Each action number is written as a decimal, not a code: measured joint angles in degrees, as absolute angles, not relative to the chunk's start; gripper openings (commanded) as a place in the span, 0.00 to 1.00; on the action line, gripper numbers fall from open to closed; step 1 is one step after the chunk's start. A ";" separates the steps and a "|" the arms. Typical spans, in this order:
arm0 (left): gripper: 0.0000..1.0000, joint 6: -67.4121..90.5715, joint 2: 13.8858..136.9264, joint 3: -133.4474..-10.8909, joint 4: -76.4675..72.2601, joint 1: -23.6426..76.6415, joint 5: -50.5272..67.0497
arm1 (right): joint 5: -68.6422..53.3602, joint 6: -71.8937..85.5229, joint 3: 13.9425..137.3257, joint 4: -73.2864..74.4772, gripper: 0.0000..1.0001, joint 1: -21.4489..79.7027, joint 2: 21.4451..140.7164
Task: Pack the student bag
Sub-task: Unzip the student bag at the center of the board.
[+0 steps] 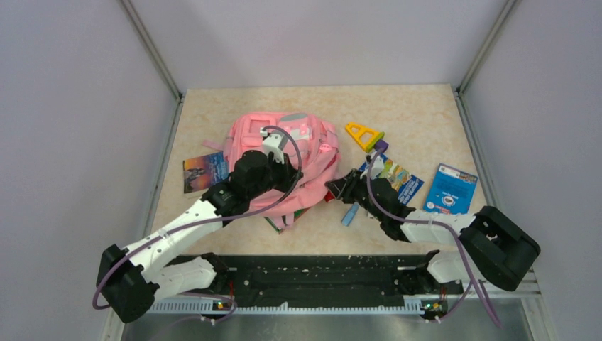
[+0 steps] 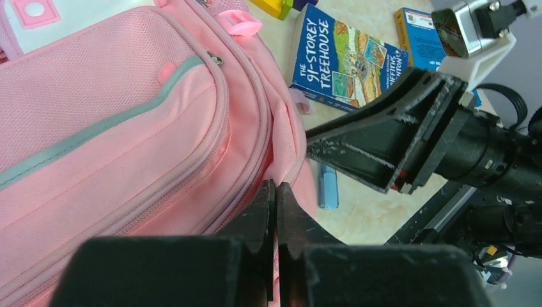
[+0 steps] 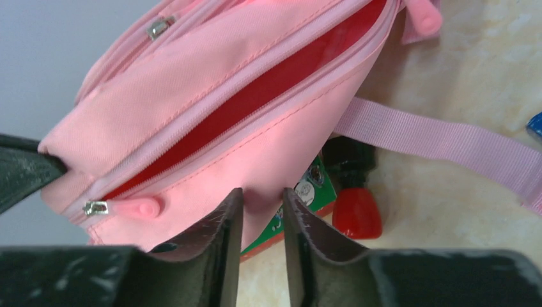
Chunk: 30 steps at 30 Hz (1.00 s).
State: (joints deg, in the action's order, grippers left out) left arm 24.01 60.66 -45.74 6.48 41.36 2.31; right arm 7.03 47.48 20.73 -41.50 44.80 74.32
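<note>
- Left gripper [image 2: 276, 192]: fingers closed, pinching the student bag [image 2: 115, 141] at its edge.
- Right gripper [image 3: 259, 201]: fingers slightly parted, empty; unzipped opening [image 3: 255, 93] just ahead, running diagonally.

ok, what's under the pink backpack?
A green, red-edged flat item pokes out from under the backpack at its near edge; a black thing with a red cap beside it also runs underneath. The rest is covered, so neither can be identified.
</note>
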 measured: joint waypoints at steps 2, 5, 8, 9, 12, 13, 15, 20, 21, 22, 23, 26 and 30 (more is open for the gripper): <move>0.00 24.12 60.66 -45.74 5.98 40.77 3.60 | 5.41 46.54 21.76 -40.99 0.09 42.72 74.70; 0.00 24.10 60.95 -45.74 5.65 40.49 5.21 | 3.20 44.21 25.41 -39.16 0.00 39.77 75.61; 0.00 24.16 62.41 -45.91 5.56 40.42 7.14 | 1.10 40.93 29.85 -38.33 0.00 36.60 77.28; 0.00 24.34 63.07 -46.11 5.56 40.42 7.77 | 0.49 39.79 31.09 -38.04 0.00 35.66 77.93; 0.00 25.08 65.08 -46.98 5.54 40.42 9.34 | -2.85 35.99 34.54 -36.40 0.06 32.45 80.31; 0.00 25.21 65.47 -47.27 5.54 40.42 9.65 | -3.79 34.96 34.85 -35.90 0.17 31.70 80.44; 0.00 25.28 65.80 -47.68 5.54 40.12 9.82 | -6.35 32.53 34.83 -34.81 0.37 30.61 79.96; 0.00 25.34 66.19 -47.97 5.54 38.04 12.34 | -13.89 28.23 29.12 -34.50 0.64 30.26 72.49; 0.00 25.34 66.54 -48.14 5.56 37.63 13.08 | -16.03 27.57 27.79 -34.63 0.66 30.26 70.67; 0.00 25.23 66.87 -48.34 5.58 37.45 13.72 | -18.46 26.96 26.85 -34.74 0.66 30.26 69.30; 0.00 25.12 67.33 -48.64 5.69 37.28 14.44 | -20.97 26.33 26.39 -34.65 0.67 30.28 68.51; 0.00 24.40 68.45 -49.21 6.35 37.15 16.34 | -26.89 23.75 26.30 -34.63 0.68 31.18 68.23; 0.00 23.18 69.19 -49.87 7.70 37.04 18.17 | -30.37 19.86 27.03 -33.26 0.68 34.28 69.63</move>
State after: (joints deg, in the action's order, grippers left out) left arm 23.18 69.19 -49.87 7.70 37.04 18.17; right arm -30.37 19.86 27.03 -33.26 34.28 69.63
